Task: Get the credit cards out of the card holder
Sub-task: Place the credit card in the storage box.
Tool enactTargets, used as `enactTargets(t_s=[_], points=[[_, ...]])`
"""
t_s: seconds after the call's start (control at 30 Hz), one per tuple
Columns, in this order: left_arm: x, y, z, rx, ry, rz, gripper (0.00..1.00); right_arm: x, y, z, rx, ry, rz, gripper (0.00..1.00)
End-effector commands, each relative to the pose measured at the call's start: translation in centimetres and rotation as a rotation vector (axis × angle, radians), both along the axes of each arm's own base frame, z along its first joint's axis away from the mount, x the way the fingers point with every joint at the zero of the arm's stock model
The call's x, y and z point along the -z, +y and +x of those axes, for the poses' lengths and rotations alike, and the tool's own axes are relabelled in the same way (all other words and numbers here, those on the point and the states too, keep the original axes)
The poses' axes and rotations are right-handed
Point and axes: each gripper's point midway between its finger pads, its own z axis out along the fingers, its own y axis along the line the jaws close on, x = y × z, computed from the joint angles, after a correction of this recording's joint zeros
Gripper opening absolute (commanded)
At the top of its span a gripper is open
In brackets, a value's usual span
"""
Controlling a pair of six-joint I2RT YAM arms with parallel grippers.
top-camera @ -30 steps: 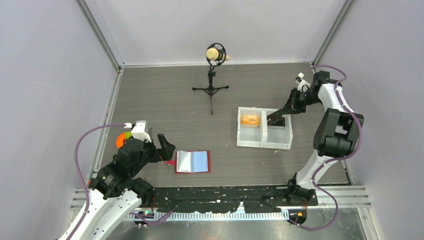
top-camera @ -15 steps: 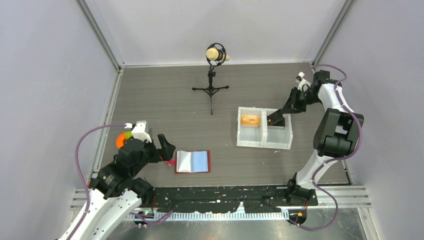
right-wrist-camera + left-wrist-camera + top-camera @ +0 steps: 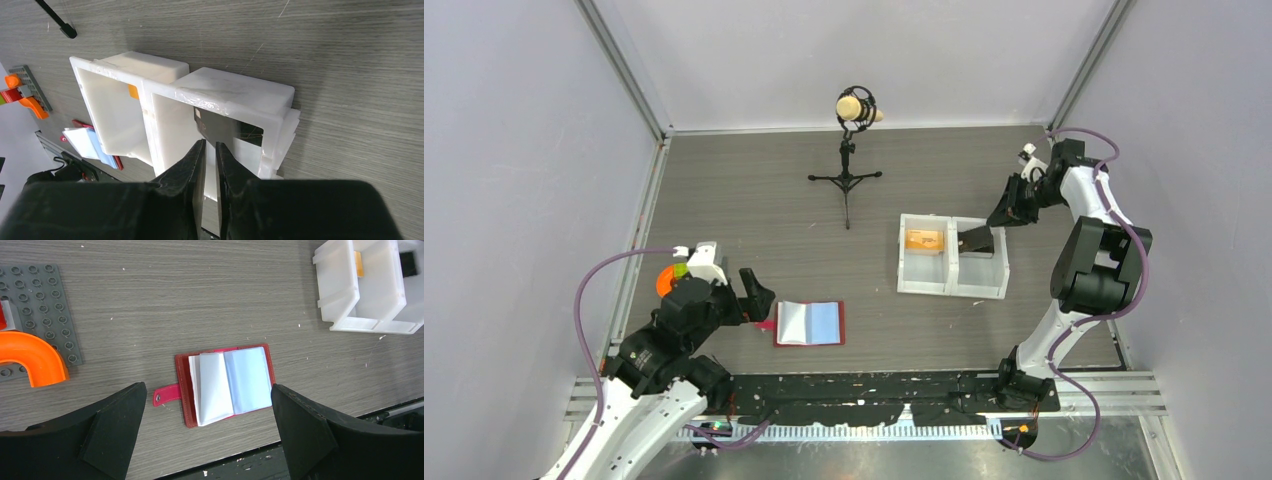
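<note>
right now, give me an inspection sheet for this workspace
surface: grey wood-grain table, small pale specks
job's things: red card holder lies open; dark card leans in the right compartment of the white tray
clutter: orange item in left compartment; microphone stand; studded baseplate with orange arch
grippers: left gripper wide open over the holder; right gripper jaws a slit apart by the dark card
cables: purple cable looped along each arm
surroundings: plain pale walls
</note>
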Motion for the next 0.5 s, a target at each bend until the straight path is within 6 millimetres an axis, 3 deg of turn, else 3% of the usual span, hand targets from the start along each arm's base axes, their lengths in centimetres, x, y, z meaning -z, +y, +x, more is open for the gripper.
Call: enactTargets(t_s=[0.0,0.3,0.47], points=[[-0.4,0.0,0.1,-0.006,-0.017,-0.013,1.0,-2.5,-1.2,1.4,0.045,-0.063,-0.065,0.21],[-0.8,-0.2,0.1,0.005,-0.032,-0.026,1.0,-4.8,-1.8,1.8,0.13,-0.084,-0.126,0.22],[-1.5,-0.1,0.0,0.016,-0.053,-0.013,1.0,-4.2,-1.1,0.0,0.17,-0.05,-0.198,0.19]])
